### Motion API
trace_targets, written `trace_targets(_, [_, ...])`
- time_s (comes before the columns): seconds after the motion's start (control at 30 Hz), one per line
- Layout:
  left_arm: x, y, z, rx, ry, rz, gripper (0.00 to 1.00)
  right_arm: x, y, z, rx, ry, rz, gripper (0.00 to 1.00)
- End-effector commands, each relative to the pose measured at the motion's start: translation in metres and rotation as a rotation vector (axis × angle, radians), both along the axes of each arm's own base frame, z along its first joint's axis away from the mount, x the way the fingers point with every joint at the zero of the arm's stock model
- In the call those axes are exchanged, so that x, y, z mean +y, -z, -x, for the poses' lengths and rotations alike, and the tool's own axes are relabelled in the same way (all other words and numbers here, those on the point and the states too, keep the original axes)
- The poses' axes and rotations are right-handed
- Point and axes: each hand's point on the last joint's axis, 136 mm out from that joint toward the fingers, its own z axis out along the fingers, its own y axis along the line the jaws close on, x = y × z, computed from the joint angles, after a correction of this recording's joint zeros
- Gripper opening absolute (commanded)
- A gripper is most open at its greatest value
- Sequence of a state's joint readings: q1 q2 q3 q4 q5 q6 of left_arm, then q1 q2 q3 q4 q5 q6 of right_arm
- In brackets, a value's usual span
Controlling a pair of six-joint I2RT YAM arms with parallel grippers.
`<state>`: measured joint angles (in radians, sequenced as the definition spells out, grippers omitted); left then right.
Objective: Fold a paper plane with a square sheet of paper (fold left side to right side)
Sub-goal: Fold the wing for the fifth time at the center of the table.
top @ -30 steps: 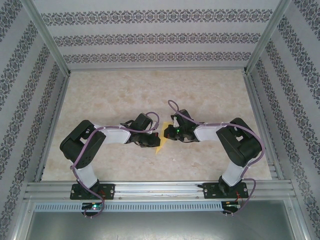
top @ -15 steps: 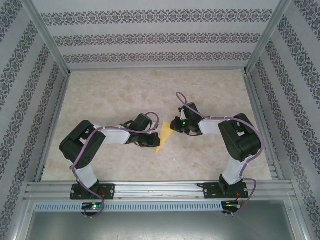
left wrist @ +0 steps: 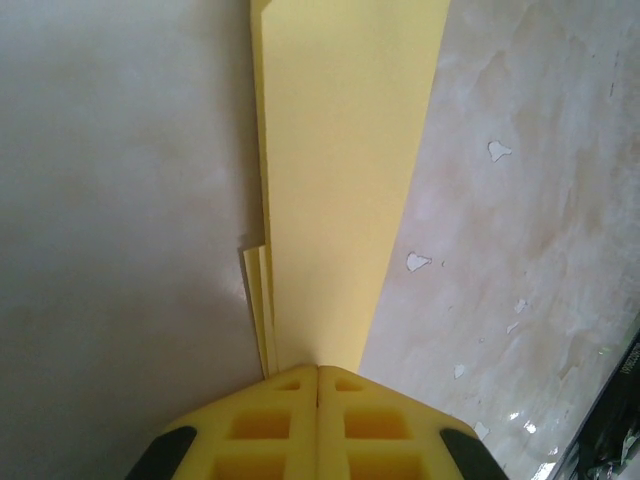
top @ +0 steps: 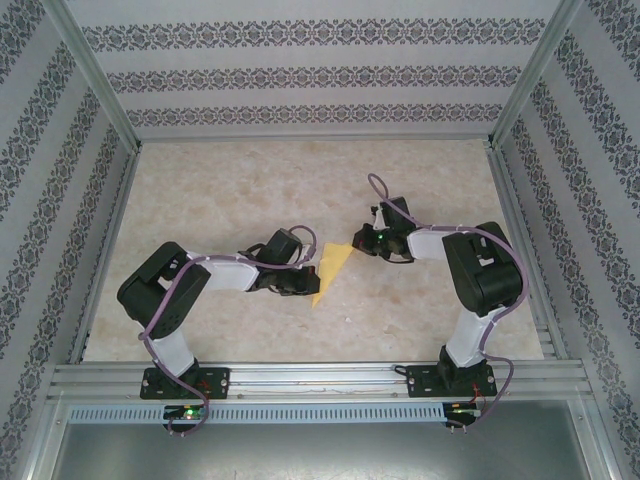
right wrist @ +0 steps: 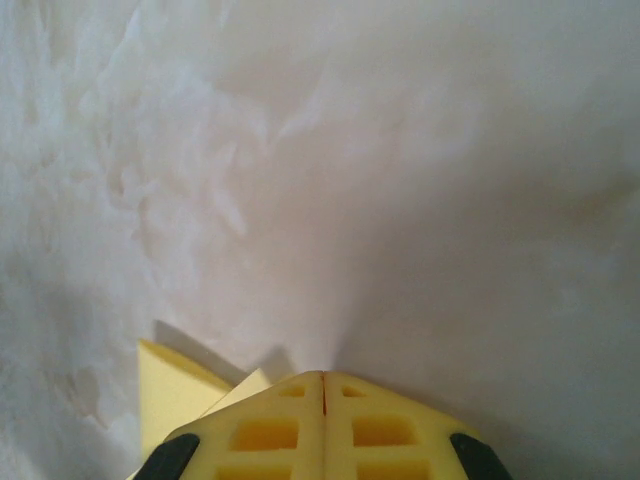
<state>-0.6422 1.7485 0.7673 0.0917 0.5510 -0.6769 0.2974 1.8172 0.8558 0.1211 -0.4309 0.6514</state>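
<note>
left pincer (left wrist: 318, 370): shut tight on the near edge of your folded paper (left wrist: 340, 170), mid-worktop (top: 230, 190). long axis runs straight out ahead of it. right pincer (right wrist: 322, 377): closed on nothing, paper's far corner just to its left.

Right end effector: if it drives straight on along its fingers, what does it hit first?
Probably the bare tabletop: the shut right end effector points at open marble. The folded yellow paper sits off to one side, out of that line. Depth is unclear.
</note>
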Motion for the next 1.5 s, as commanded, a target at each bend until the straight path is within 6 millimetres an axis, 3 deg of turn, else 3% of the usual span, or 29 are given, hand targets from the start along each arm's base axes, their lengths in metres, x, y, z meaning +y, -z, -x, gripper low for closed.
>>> trace_targets(0.0, [0.04,0.047,0.036,0.155,-0.059,-0.185,0.0,-0.013,-0.015,-0.015,-0.05,0.025,0.038,0.0])
trace_targets(0.13, [0.036,0.04,0.035,0.151,-0.065,-0.163,0.0,-0.025,-0.037,-0.013,-0.09,0.048,0.045,0.01])
trace_targets(0.37, [0.021,0.03,0.021,0.134,-0.14,-0.06,0.0,-0.043,-0.063,0.017,-0.151,0.099,0.071,0.22])
trace_targets(0.6, [0.01,0.031,0.003,0.095,-0.24,-0.027,0.0,-0.07,-0.074,0.057,-0.182,0.17,0.129,0.4])
trace_targets(0.77, [-0.003,0.025,-0.008,0.05,-0.284,0.004,0.0,-0.08,-0.079,0.075,-0.194,0.174,0.165,0.47])
trace_targets(1.17, [-0.025,0.011,-0.015,-0.005,-0.305,0.089,0.0,-0.098,-0.081,0.089,-0.215,0.208,0.207,0.6])
trace_targets(1.47, [-0.041,-0.029,-0.022,-0.106,-0.226,0.174,0.22,-0.102,-0.084,0.091,-0.215,0.214,0.213,0.62])
